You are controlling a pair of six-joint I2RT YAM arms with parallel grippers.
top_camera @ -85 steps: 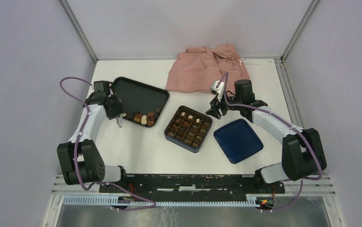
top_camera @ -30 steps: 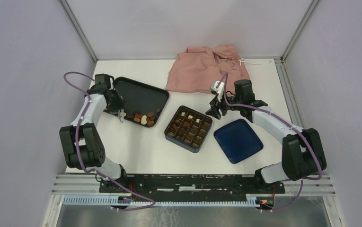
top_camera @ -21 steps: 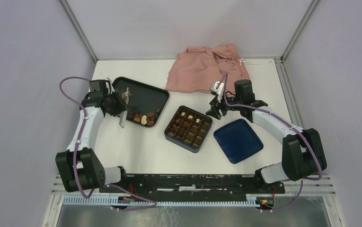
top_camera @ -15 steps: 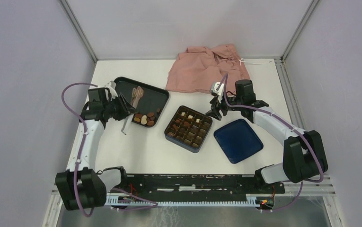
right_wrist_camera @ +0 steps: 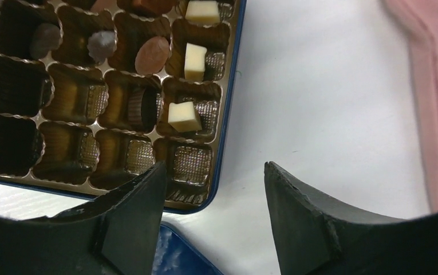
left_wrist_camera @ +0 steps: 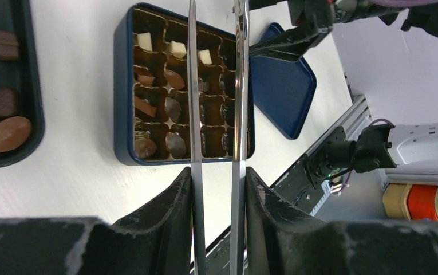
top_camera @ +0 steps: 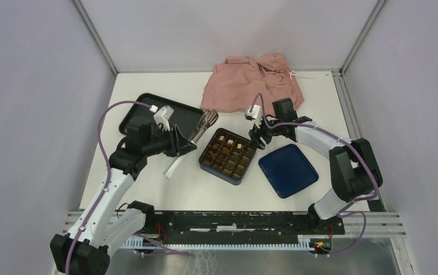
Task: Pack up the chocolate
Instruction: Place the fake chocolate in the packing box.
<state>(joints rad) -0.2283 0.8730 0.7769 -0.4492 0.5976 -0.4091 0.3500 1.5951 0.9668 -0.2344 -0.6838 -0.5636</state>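
My left gripper (left_wrist_camera: 216,172) is shut on a pair of metal tongs (left_wrist_camera: 192,86), whose two blades run up over the dark blue box (left_wrist_camera: 123,103); their tips leave the wrist view. From above, the tongs (top_camera: 205,121) point toward the box's far left corner. Chocolate pieces lie in several cells of the gridded insert, white squares (right_wrist_camera: 195,60) along one side and brown ones (left_wrist_camera: 173,109) elsewhere. More chocolate (left_wrist_camera: 8,133) lies in the black tray (top_camera: 142,112). My right gripper (right_wrist_camera: 213,169) hangs open over the table at the box's far right corner (top_camera: 255,137).
The box's blue lid (top_camera: 288,170) lies flat to the right of the box. A pink cloth (top_camera: 251,83) is bunched at the back of the table, close behind the right arm. Grey walls enclose the table on three sides.
My left arm has swung right from the black tray toward the box, carrying the tongs. The right gripper has shifted slightly down and its jaws have widened.
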